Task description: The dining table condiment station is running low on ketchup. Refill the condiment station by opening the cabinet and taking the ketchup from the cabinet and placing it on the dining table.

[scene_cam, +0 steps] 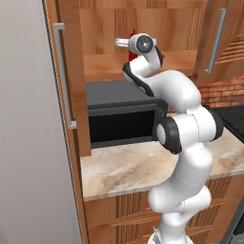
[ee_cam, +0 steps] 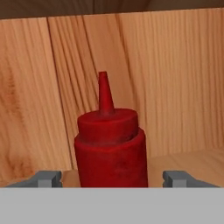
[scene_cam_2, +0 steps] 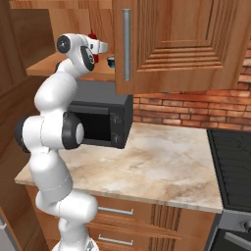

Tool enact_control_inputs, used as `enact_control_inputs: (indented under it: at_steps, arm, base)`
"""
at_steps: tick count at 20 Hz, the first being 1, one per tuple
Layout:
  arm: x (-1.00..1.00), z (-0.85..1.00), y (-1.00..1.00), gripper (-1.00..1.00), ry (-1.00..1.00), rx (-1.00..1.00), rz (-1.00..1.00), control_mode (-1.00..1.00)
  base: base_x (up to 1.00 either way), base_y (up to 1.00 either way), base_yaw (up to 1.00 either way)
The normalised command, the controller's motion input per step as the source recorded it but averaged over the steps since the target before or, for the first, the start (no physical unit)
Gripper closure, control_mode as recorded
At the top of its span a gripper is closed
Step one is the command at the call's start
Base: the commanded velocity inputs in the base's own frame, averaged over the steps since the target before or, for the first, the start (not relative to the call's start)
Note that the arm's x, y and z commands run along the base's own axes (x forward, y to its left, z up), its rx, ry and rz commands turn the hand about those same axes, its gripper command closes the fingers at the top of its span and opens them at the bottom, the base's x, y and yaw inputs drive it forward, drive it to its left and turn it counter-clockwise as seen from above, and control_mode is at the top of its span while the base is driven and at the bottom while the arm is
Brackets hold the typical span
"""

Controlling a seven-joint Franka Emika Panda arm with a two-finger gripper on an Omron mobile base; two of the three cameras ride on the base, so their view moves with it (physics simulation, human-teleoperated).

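The ketchup (ee_cam: 111, 148), a red squeeze bottle with a pointed nozzle, stands upright on the shelf of the open cabinet (ee_cam: 175, 78). My gripper (ee_cam: 112, 178) is open, one fingertip on either side of the bottle's body, with a gap on both sides. From the base the hand (scene_cam: 121, 43) reaches into the cabinet (scene_cam: 105, 66) above the microwave, and a bit of the red ketchup (scene_cam: 133, 34) shows behind it. The right base view has the gripper (scene_cam_2: 103, 47) inside the cabinet (scene_cam_2: 181, 44), with the ketchup (scene_cam_2: 91, 35) mostly hidden. The dining table is out of view.
A black microwave (scene_cam: 124, 114) sits on the marble counter (scene_cam: 128, 167) right under the cabinet shelf. Both cabinet doors (scene_cam: 71, 71) stand open beside the arm. A dark stove top (scene_cam_2: 233, 166) lies to the right, and a tall grey panel (scene_cam: 28, 143) to the left.
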Motion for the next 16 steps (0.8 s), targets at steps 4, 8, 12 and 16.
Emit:
enact_control_inputs:
  at_steps: [4,8,12,16]
  arm:
    - [0.03,0.00,0.00,1.00,0.00,0.00,0.00,-1.00]
    - [0.00,0.00,0.00,1.00,0.00,0.00,0.00,-1.00]
    - [0.01,0.00,0.00,1.00,0.00,0.00,0.00,-1.00]
    - [0.00,0.00,0.00,1.00,0.00,0.00,0.00,-1.00]
  base:
    - [0.00,0.00,0.00]
    - [0.00,0.00,0.00]
    - [0.00,0.00,0.00]
    - [0.00,0.00,0.00]
